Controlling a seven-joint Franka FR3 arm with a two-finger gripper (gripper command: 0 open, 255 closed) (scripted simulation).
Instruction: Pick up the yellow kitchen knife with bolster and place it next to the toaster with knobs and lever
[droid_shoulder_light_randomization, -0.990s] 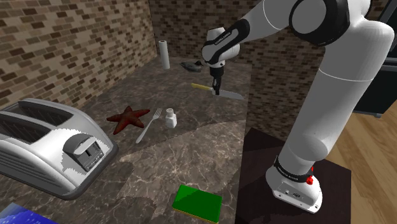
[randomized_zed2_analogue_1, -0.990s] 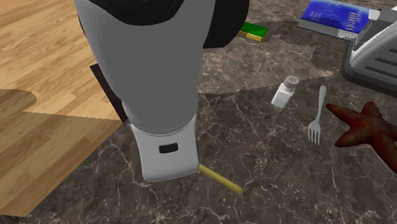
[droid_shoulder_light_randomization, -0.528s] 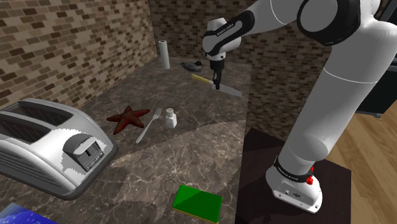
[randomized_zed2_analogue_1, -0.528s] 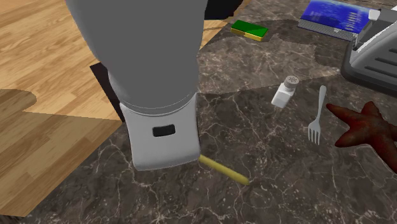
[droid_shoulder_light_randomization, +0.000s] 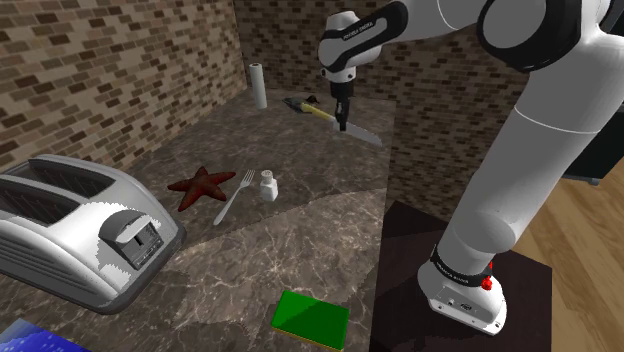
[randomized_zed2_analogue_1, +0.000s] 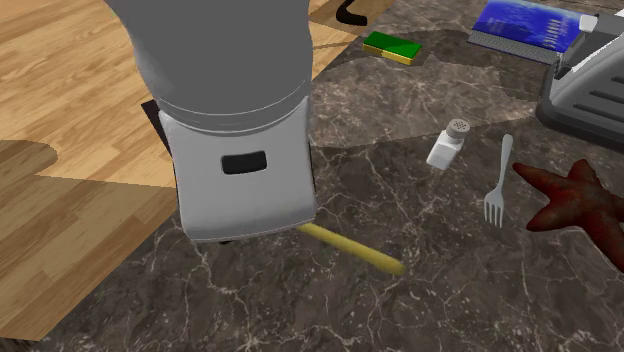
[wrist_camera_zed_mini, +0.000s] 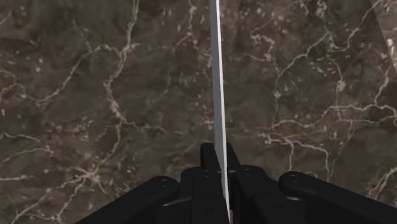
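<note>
My black gripper (droid_shoulder_light_randomization: 342, 122) hangs over the far end of the marble counter (droid_shoulder_light_randomization: 300, 230), shut on the kitchen knife (droid_shoulder_light_randomization: 360, 133). The knife is off the surface. Its yellow handle (droid_shoulder_light_randomization: 319, 112) points toward the back wall and its grey blade slopes down toward the shoulder view's right. In the wrist view the fingers (wrist_camera_zed_mini: 208, 160) clasp the thin blade (wrist_camera_zed_mini: 218, 95) edge-on. The yellow handle (randomized_zed2_analogue_1: 355, 250) sticks out from under the arm in the second exterior view. The silver toaster (droid_shoulder_light_randomization: 80, 230) with knobs and a lever stands at the shoulder view's near left.
A red starfish (droid_shoulder_light_randomization: 203, 185), a fork (droid_shoulder_light_randomization: 234, 196) and a white shaker (droid_shoulder_light_randomization: 268, 185) lie between knife and toaster. A white roll (droid_shoulder_light_randomization: 259, 85) stands by the back wall. A green block (droid_shoulder_light_randomization: 311, 319) and a blue book (randomized_zed2_analogue_1: 525, 25) lie near the toaster. The counter's edge drops to the stand (droid_shoulder_light_randomization: 460, 290).
The gripper has risen from the counter with the knife clasped in it. The knife now hangs higher and has shifted toward the back wall.
</note>
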